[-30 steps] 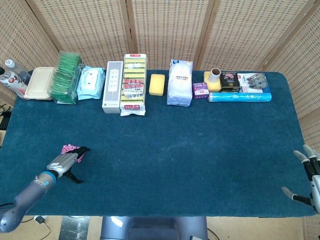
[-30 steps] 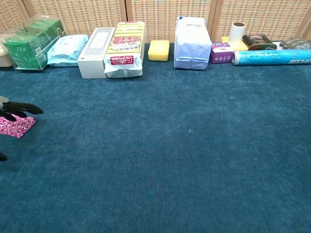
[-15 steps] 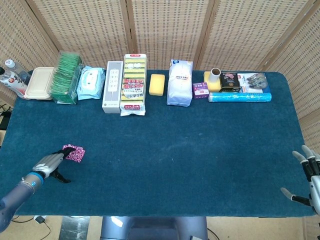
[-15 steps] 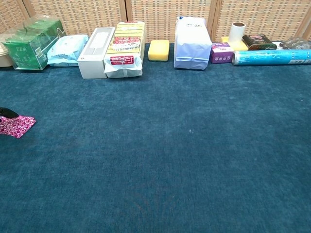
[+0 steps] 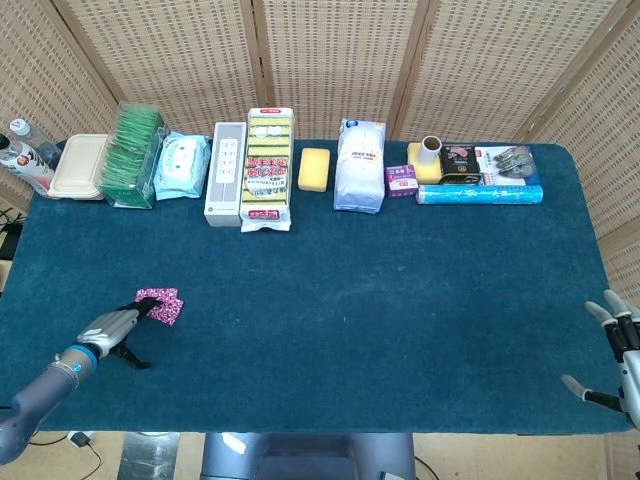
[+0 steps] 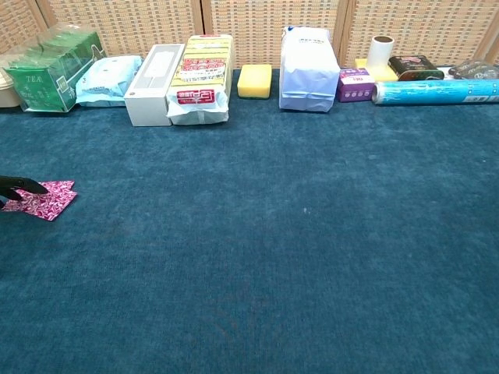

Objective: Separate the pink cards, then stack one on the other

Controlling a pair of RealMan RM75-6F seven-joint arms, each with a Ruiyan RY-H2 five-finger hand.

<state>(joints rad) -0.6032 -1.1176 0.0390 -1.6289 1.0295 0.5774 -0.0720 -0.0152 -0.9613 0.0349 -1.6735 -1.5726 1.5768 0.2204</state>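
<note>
The pink patterned cards [image 5: 161,304] lie flat on the blue cloth near the front left, one overlapping the other with a slight offset; the chest view shows the pink cards [image 6: 50,199] at its left edge. My left hand [image 5: 112,328] lies low on the cloth just left of them, fingers stretched out and thumb apart, the fingertips [image 6: 22,185] touching the cards' left edge. It holds nothing. My right hand [image 5: 617,345] hangs off the table's front right corner, fingers spread and empty, far from the cards.
A row of goods lines the back edge: a green tea box [image 5: 134,156], wipes pack [image 5: 181,166], white box [image 5: 225,172], sponge pack [image 5: 268,168], yellow sponge [image 5: 315,169], white bag [image 5: 360,165], and blue roll [image 5: 479,193].
The cards have slid a little to the right under my left fingertips and now show a slight offset. The left hand shifted right with them. The right hand barely moved.
</note>
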